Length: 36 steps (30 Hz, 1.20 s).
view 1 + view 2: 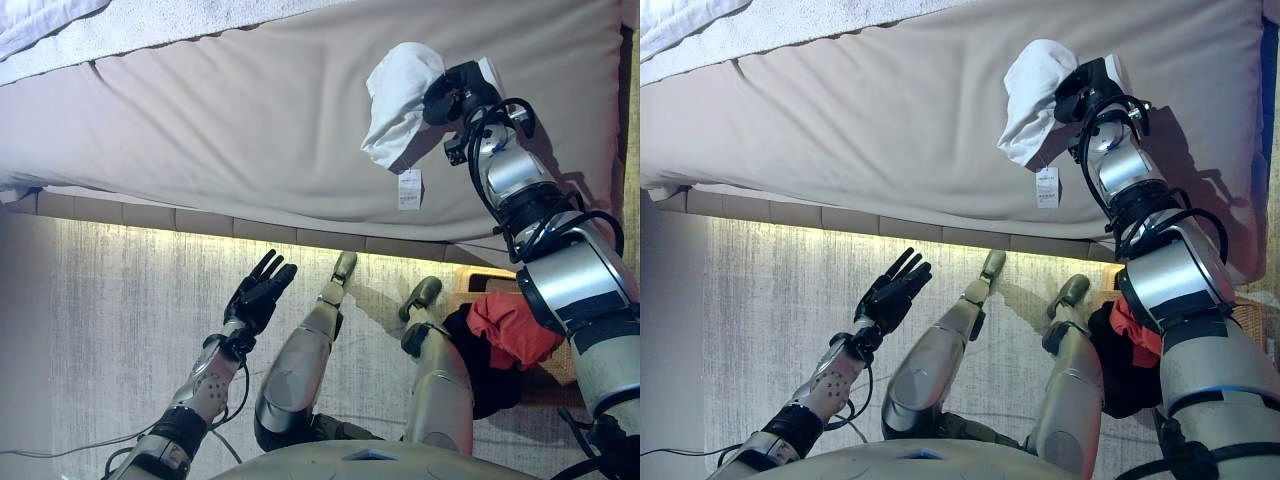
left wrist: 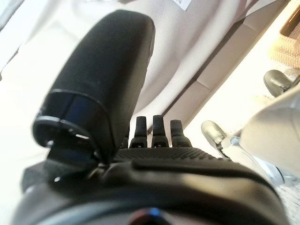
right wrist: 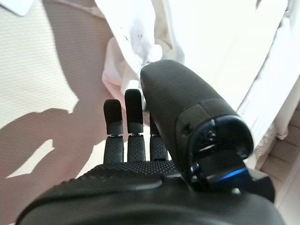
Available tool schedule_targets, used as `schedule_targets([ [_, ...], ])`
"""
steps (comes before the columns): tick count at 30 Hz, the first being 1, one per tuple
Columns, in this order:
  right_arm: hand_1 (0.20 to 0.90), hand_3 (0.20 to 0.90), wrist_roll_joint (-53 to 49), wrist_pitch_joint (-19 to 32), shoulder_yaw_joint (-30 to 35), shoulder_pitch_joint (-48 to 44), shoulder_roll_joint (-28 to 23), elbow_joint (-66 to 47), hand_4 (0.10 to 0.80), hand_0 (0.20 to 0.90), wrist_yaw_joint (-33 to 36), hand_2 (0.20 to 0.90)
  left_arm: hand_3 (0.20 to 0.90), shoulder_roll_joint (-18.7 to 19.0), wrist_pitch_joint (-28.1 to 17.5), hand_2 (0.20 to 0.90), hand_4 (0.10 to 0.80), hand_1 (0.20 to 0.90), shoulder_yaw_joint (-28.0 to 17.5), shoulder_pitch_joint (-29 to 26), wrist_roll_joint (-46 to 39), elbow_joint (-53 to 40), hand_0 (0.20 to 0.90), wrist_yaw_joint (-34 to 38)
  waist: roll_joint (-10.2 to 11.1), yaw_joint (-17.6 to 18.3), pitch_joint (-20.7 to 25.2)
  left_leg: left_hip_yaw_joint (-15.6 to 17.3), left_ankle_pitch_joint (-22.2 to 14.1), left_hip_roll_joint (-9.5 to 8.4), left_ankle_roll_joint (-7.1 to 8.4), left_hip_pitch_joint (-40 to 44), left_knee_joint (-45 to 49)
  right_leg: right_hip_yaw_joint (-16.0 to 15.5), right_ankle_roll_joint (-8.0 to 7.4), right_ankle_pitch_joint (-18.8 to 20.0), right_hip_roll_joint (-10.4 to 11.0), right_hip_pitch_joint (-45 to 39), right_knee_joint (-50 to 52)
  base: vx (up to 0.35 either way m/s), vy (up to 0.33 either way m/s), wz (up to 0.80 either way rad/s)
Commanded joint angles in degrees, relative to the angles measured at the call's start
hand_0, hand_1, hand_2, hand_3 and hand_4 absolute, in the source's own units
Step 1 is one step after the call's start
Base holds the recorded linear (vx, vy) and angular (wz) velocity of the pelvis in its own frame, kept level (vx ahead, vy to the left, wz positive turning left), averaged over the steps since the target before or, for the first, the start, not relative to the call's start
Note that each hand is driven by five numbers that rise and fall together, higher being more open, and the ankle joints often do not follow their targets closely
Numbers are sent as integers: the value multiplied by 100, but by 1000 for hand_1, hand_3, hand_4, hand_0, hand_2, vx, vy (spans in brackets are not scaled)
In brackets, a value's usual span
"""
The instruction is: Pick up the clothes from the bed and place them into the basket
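A white garment (image 1: 398, 100) hangs bunched just above the beige mattress (image 1: 230, 120), near its right end. My right hand (image 1: 458, 92) is shut on it, with cloth showing to the left of the dark fingers. The right wrist view shows the white cloth (image 3: 140, 33) past the fingers (image 3: 133, 112) and thumb. The wicker basket (image 1: 482, 279) stands on the floor at lower right, holding a red garment (image 1: 512, 326) and a black one (image 1: 482, 362). My left hand (image 1: 260, 292) is open, fingers spread, well above the carpet in front of the bed.
A white label (image 1: 410, 190) shows on the mattress just below the hanging garment. A white blanket (image 1: 60, 35) lies along the bed's far left edge. Pale carpet (image 1: 120, 330) runs between the bed's lit lower edge and me.
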<state>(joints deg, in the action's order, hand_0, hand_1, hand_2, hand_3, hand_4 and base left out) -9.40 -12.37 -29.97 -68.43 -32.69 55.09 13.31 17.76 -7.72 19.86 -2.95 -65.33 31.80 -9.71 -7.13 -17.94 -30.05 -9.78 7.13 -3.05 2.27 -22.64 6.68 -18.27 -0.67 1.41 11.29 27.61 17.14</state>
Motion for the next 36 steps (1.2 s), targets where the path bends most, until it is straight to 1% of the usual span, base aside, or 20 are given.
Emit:
schedule_targets([
  [1, 300, 200, 156, 542, -205, -778, -420, -266, 100, 300, 226, 300, 900, 245, -348, 900, 800, 900, -60, 202, -33, -249, 900, -202, -80, -64, 25, -96, -348, -274, -258, 322, 47, -165, -52, -551, -189, -827, 140, -40, -13, -2],
  [9, 300, 200, 248, 753, -197, -747, -594, -150, 100, 300, 142, 300, 900, 202, -345, 900, 800, 900, -67, 89, 67, -167, 900, -149, 9, 66, 30, -7, -472, -260, -251, 697, 100, -109, -52, -502, -213, -1275, -91, -16, 0, -5],
  [11, 300, 200, 672, 776, -269, -798, -677, -140, 100, 300, 194, 300, 900, 184, -353, 900, 800, 900, -67, 65, 34, -103, 900, -151, 18, 106, 64, 28, -475, -257, -245, 734, 104, -76, -49, -487, -230, -1324, -137, 11, 44, -15],
  [12, 368, 280, 975, 798, -380, -838, -744, -150, 180, 368, 371, 368, 900, 175, -374, 900, 800, 900, -51, 66, 22, -106, 900, -137, 21, 130, 82, 54, -465, -244, -241, 755, 80, -54, -53, -465, -242, -1345, -179, 7, 30, -10],
  [13, 474, 403, 1099, 811, -405, -846, -756, -154, 303, 474, 420, 474, 900, 171, -379, 900, 800, 900, -47, 67, 19, -107, 900, -136, 20, 135, 84, 61, -463, -240, -240, 760, 74, -48, -54, -460, -244, -1348, -187, 2, 27, -8],
  [14, 900, 900, 1307, 808, -480, -872, -816, -208, 800, 900, 589, 900, 900, 178, -390, 900, 800, 900, -36, 70, 2, -122, 900, -126, 21, 150, 82, 71, -453, -233, -241, 763, 62, -37, -61, -444, -249, -1351, -202, -74, 60, -7],
  [15, 900, 900, 1706, 818, -583, -907, -904, -301, 800, 900, 886, 900, 900, 184, -433, 900, 800, 900, 1, 66, -26, -125, 900, -121, 0, 182, 84, 77, -327, -240, -263, 677, 58, -87, -33, -289, -244, -1307, -270, -76, 63, -10],
  [16, 900, 900, 1939, 825, -671, -919, -960, -406, 800, 900, 1102, 900, 900, 183, -479, 900, 800, 900, 34, 85, -53, -114, 900, -124, 3, 197, 81, 82, -325, -240, -265, 676, 49, -77, -43, -275, -251, -1312, -292, -77, 63, -13],
  [17, 900, 900, 2234, 684, -824, -950, -1040, -713, 800, 900, 1318, 900, 900, 174, -533, 900, 800, 900, 53, 115, -72, -93, 900, -127, 16, 212, 79, 88, -314, -241, -268, 668, 22, -71, -60, -254, -262, -1299, -321, -5, 17, -12],
  [18, 900, 900, 2377, 667, -854, -953, -1051, -780, 800, 900, 1355, 900, 900, 168, -544, 900, 800, 900, 55, 119, -73, -87, 900, -123, 20, 215, 79, 90, -311, -241, -268, 667, 12, -69, -64, -251, -265, -1294, -328, -9, 16, -7],
  [21, 900, 900, 2844, 601, -1242, -1146, -1158, -1214, 800, 900, 1609, 900, 900, 160, -556, 900, 800, 900, 22, 101, -123, -66, 900, -119, 30, 210, 46, 111, -281, -241, -290, 629, -52, -71, -78, -246, -287, -1239, -363, -13, 12, -4],
  [23, 900, 900, 2900, 580, -1313, -1152, -1160, -1331, 800, 900, 1488, 900, 900, 172, -519, 900, 800, 900, 11, 85, -130, -84, 900, -99, 34, 197, 45, 103, -281, -244, -292, 606, -46, -86, -83, -252, -285, -1221, -357, 34, -14, -2],
  [24, 900, 900, 2869, 531, -1418, -1156, -1142, -1373, 800, 900, 1370, 900, 900, 171, -493, 900, 800, 900, -10, 82, -115, -78, 900, -107, 59, 167, 32, 105, -390, -236, -274, 672, -52, -40, -118, -390, -290, -1253, -300, 78, -42, 3],
  [31, 900, 900, 2527, 297, -1891, -1303, -1089, -1191, 800, 900, 368, 900, 900, 243, -353, 900, 800, 900, -96, 121, -127, -205, 900, -263, 46, 3, 26, 39, -347, -253, -270, 452, 9, -159, -107, -445, -238, -1072, -159, 32, -4, 5],
  [36, 900, 900, 2205, 370, -1900, -1355, -1015, -833, 800, 900, -63, 900, 900, 287, -389, 900, 800, 900, -13, 210, -116, -347, 900, -331, 26, -112, 25, -46, -279, -259, -264, 270, 9, -244, -93, -470, -228, -905, -53, 25, 5, 9],
])
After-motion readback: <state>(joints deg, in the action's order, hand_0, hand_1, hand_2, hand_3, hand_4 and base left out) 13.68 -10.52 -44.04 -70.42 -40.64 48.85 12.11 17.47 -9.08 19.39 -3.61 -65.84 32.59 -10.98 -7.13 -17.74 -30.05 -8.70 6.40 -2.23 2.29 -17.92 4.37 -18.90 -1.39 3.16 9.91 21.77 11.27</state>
